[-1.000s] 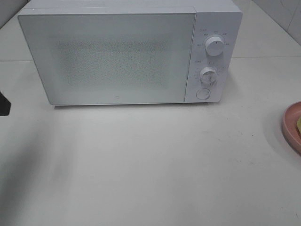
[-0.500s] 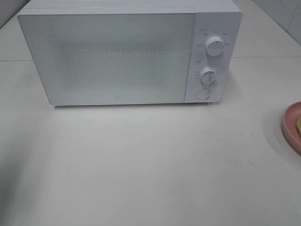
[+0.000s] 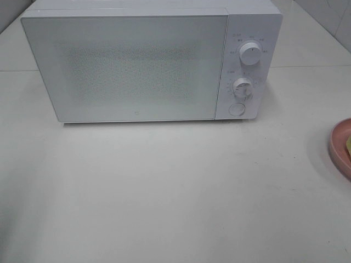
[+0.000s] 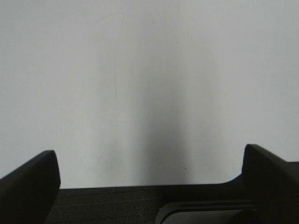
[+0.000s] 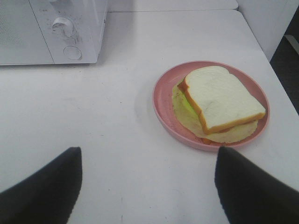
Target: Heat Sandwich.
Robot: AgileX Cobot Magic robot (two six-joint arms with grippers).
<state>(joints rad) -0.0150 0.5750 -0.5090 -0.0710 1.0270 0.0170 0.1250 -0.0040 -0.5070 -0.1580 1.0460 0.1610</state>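
A: Left side first. What do I log for the left gripper [image 4: 149,186]?

B: From my station its wrist view shows both dark fingers [image 4: 28,182] spread fully apart over the bare white tabletop [image 4: 140,84], with nothing between them. It is out of the high view.

A: Centre?

B: The boxy white microwave oven [image 3: 137,66] stands toward the table's far edge, door closed, with two round white dials [image 3: 250,55] and a round button [image 3: 236,109] on its right panel.

A: And the right?

B: The sandwich [image 5: 219,103], pale bread over yellow-green filling, lies on the round pink plate [image 5: 163,100] near the table's right edge, well apart from the oven. The right gripper [image 5: 149,186] hangs short of the plate, fingers [image 5: 44,186] wide, gripping nothing.
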